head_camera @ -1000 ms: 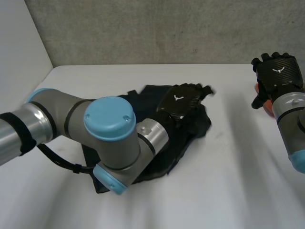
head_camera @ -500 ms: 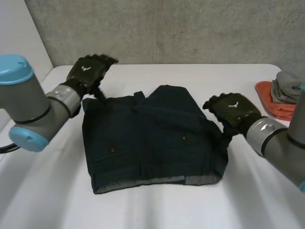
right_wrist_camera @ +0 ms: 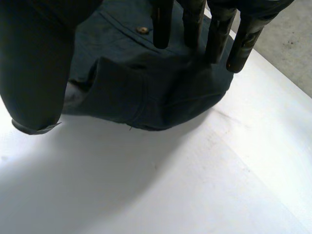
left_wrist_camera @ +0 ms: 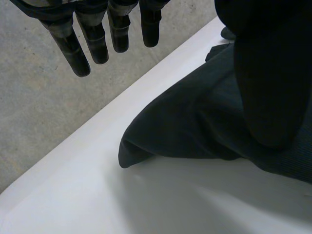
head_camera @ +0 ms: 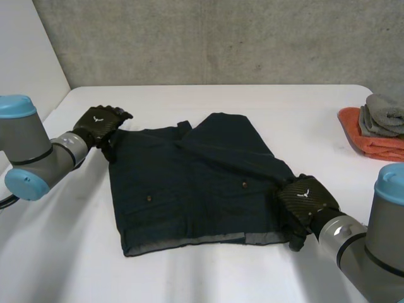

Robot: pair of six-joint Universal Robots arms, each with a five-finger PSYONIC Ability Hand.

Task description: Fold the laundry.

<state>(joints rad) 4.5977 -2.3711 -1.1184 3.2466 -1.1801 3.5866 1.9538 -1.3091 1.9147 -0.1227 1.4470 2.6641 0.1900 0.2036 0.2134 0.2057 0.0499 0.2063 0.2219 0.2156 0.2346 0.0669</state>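
Observation:
A dark navy garment (head_camera: pixel 189 183) with small buttons lies spread flat on the white table (head_camera: pixel 208 278). My left hand (head_camera: pixel 98 123) rests at its far left corner. In the left wrist view its fingers (left_wrist_camera: pixel 97 39) are straight and apart above that corner of the cloth (left_wrist_camera: pixel 195 126), and nothing is pinched. My right hand (head_camera: pixel 307 201) sits at the near right corner. In the right wrist view its straight fingers (right_wrist_camera: pixel 217 34) reach over the bunched hem (right_wrist_camera: pixel 161 97) and do not close on it.
A folded orange cloth (head_camera: pixel 366 140) with grey pieces (head_camera: pixel 384 115) on top lies at the table's right edge. A concrete wall (head_camera: pixel 221 38) runs behind the table, and bare white table surrounds the garment.
The garment went from bunched under my left arm to spread flat. My left hand drew back to the far left corner. My right hand came in to the near right corner.

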